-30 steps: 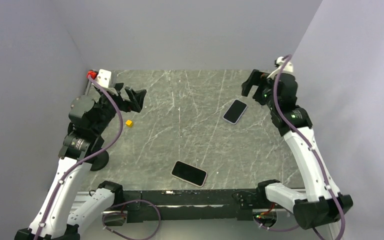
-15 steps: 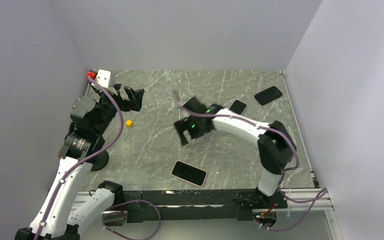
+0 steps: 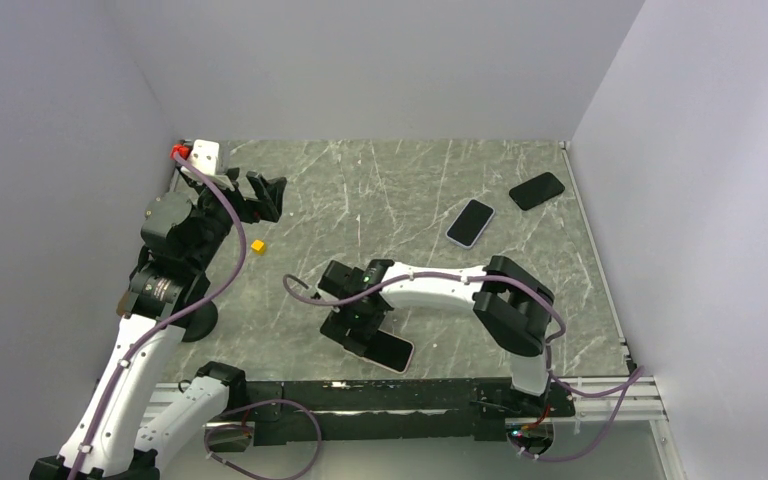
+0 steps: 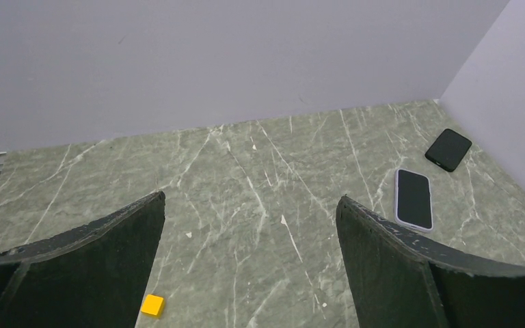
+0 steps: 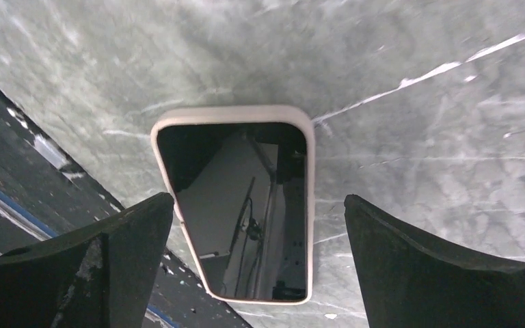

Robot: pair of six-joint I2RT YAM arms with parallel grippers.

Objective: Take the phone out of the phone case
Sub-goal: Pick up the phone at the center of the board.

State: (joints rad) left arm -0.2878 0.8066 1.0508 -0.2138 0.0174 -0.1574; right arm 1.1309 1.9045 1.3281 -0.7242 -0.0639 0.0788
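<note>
A phone in a pale pink case (image 3: 392,351) lies screen up near the table's front edge. In the right wrist view it (image 5: 239,205) lies between and below my fingers, its dark screen mirroring the arm. My right gripper (image 3: 358,330) hovers over the phone's left end, jaws wide open and empty; it also shows in its wrist view (image 5: 258,205). My left gripper (image 3: 265,195) is open and empty at the far left, well away from the phone, and shows in its wrist view (image 4: 251,199).
A lilac-cased phone (image 3: 471,222) and a black phone (image 3: 537,190) lie at the far right; both show in the left wrist view (image 4: 413,198) (image 4: 448,149). A small yellow cube (image 3: 258,245) sits near the left gripper. The black front rail (image 5: 27,178) runs beside the pink-cased phone.
My right arm has swung from the far right corner across the table and down to the pink-cased phone at the front edge. The left arm has barely moved.
</note>
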